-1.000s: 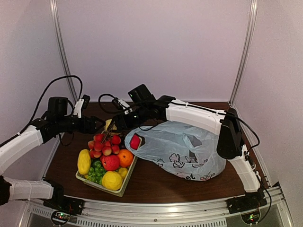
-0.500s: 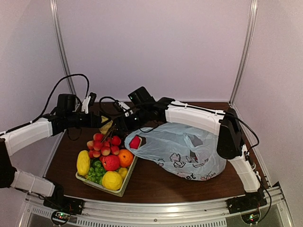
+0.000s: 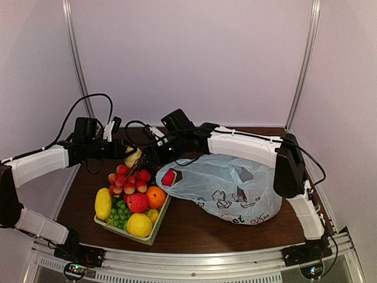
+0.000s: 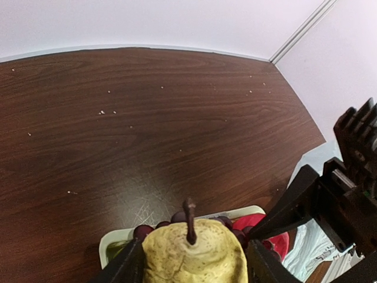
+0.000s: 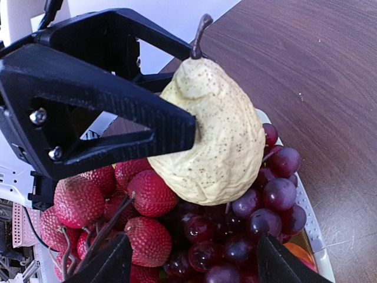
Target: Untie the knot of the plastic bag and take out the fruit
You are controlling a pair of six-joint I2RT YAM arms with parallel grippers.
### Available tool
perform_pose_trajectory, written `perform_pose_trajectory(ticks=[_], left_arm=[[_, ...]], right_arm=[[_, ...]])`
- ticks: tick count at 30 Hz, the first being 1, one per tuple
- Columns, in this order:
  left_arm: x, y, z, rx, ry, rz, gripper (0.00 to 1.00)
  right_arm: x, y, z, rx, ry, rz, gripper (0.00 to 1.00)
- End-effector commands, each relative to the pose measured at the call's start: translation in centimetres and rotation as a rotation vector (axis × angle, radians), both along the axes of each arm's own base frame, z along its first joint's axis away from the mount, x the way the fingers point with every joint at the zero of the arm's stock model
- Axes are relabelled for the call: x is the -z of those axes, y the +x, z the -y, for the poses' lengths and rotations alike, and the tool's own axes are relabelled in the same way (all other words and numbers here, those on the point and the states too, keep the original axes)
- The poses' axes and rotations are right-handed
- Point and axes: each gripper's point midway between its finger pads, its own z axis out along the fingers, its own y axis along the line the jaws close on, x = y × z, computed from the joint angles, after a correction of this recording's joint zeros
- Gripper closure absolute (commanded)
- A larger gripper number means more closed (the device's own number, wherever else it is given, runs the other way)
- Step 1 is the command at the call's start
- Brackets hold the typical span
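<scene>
Fruit removal is in hand: the left fingers clasp a pear above the basket, and the right fingers gape empty. Next, likely: set it down, then reach the plastic bag.

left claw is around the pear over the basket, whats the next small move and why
Probably close the left claw firmly on the pear: its fingers flank the fruit on both sides, but a firm grip isn't clear yet. The pear rests on grapes in the basket, and the right claw hangs open above it.
</scene>
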Motion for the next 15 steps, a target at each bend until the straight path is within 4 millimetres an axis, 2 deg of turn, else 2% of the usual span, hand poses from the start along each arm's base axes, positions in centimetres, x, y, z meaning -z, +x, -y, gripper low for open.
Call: perform_pose_trajectory(ticks=[1, 9, 15], left_arm=[[1.5, -0.6, 0.2, 0.017, 0.017, -0.073, 0.42], [2.0, -1.2, 0.3, 0.025, 0.008, -0.092, 0.57], [0.9, -1.5, 0.0, 0.003, -0.021, -0.053, 0.67]], right_arm=[[-3.4, 0.6, 0.8, 0.051, 0.039, 0.082, 0.25], [-4.4, 1.1, 2.0, 0.086, 0.045, 0.110, 0.17], [-4.4, 2.0, 3.5, 0.158, 0.025, 0.131, 0.13]])
